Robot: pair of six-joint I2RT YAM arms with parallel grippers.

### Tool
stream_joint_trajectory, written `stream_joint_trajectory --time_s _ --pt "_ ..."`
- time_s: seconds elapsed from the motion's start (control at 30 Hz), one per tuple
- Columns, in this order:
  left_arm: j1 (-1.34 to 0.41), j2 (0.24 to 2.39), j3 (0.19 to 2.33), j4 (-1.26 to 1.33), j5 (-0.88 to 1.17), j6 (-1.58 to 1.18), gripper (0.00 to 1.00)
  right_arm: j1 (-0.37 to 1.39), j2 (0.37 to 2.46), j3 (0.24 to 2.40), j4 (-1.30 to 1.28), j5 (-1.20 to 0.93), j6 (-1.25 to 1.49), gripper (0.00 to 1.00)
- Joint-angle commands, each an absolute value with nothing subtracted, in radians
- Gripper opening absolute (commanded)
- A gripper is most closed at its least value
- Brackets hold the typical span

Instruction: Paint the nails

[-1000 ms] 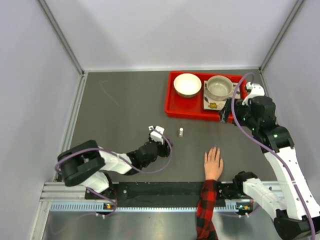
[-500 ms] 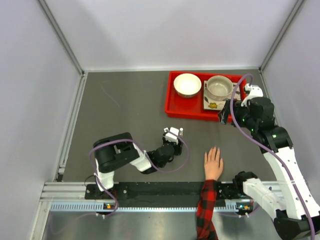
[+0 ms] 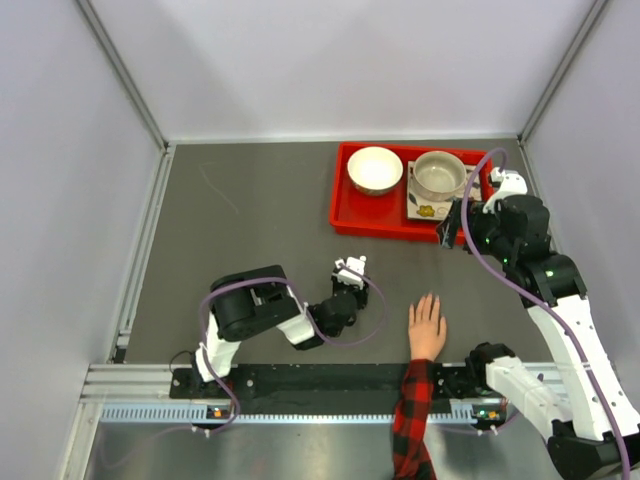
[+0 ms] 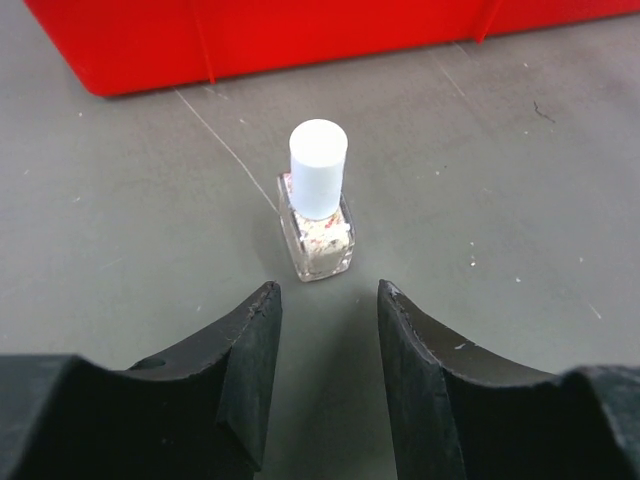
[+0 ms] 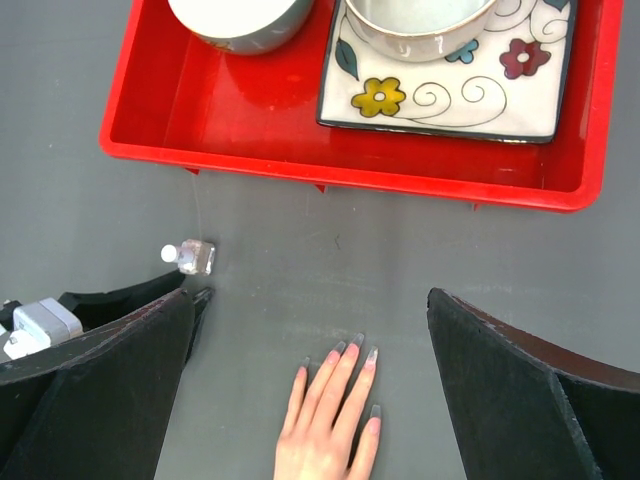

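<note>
A light-skinned hand point(image 3: 427, 328) in a plaid sleeve lies flat near the front edge, fingers pointing away. Its nails point(image 5: 358, 339) are long and pale grey at the tips. A small clear bottle with a white cap point(image 4: 318, 215) stands upright on the grey table, left of the hand point(image 5: 325, 430). My left gripper point(image 4: 325, 292) is open, low over the table, with the bottle just beyond its fingertips and nothing between them. My right gripper point(image 5: 310, 300) hangs wide open and high, above the table between the tray and the hand.
A red tray point(image 3: 345, 205) at the back right holds a white bowl point(image 3: 375, 169) and a bowl on a flowered plate point(image 3: 438, 176). In the top view the bottle point(image 3: 362, 263) stands between the tray and the left gripper point(image 3: 349, 273). Grey walls surround the table.
My left arm has swung to the right and brought its gripper up close to the bottle. The right arm and the hand have stayed still.
</note>
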State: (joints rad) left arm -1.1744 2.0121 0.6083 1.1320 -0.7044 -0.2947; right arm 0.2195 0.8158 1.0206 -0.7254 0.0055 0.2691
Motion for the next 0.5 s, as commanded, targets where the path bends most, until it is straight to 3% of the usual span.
stream_joint_trajectory --time_s 0.0,0.47 --pt "-1.178 2.034 0.646 1.203 -0.722 -0.284 0.49 0.215 0.796 1.019 -0.686 0.005 0.258 0.99" --pt "-1.174 2.094 0.693 1.230 -0.790 -0.256 0.38 0.216 0.796 1.019 -0.687 0.003 0.256 0.99"
